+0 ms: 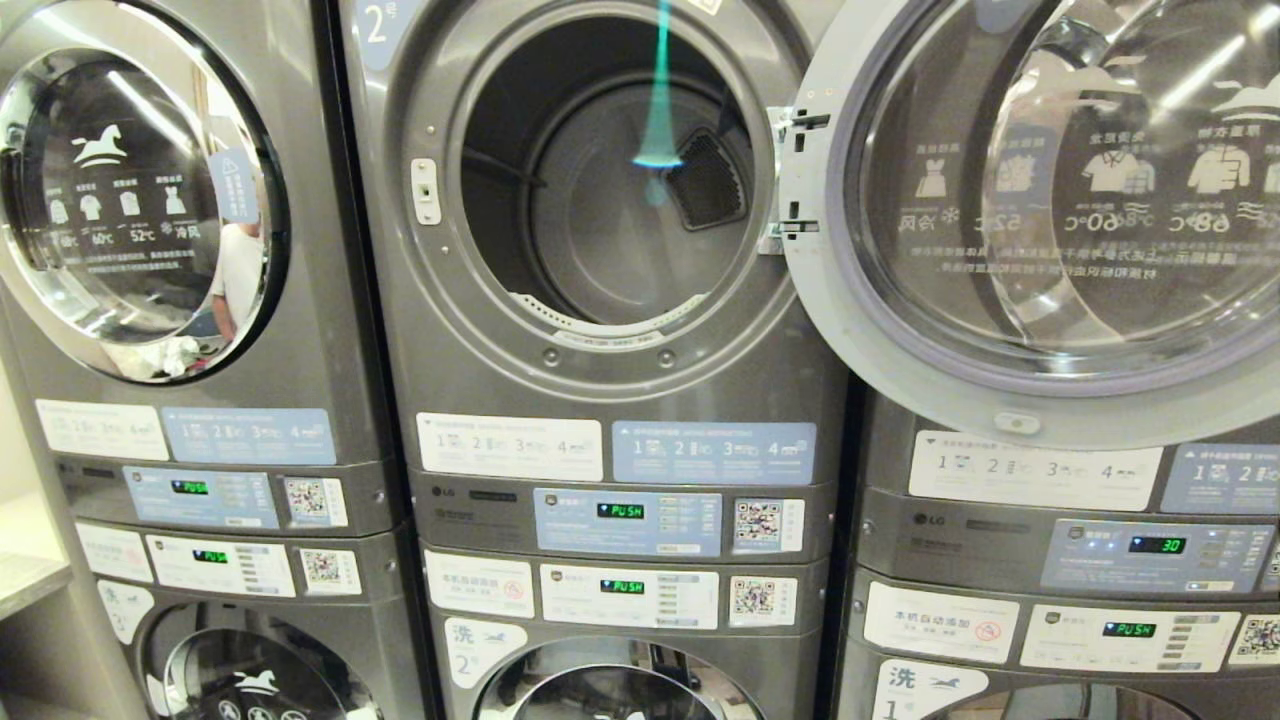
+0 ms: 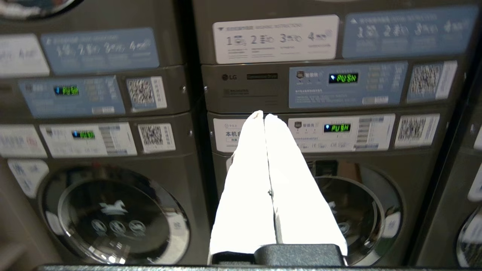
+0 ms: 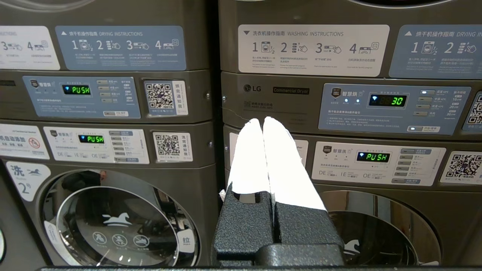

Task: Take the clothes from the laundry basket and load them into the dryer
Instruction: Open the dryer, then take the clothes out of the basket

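Head view shows you the dryer (image 1: 610, 180) up high, door (image 1: 1040, 210) swung wide. Your left gripper (image 2: 263, 114) and right gripper (image 3: 262, 120) sit lower, fingers pressed together, holding nothing.

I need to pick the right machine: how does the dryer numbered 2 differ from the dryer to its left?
The dryer numbered 2 has its door swung open toward the right, baring a dark drum; the left dryer has its door shut. The left dryer's glass mirrors a person. Both are dark grey, and both displays read PUSH.
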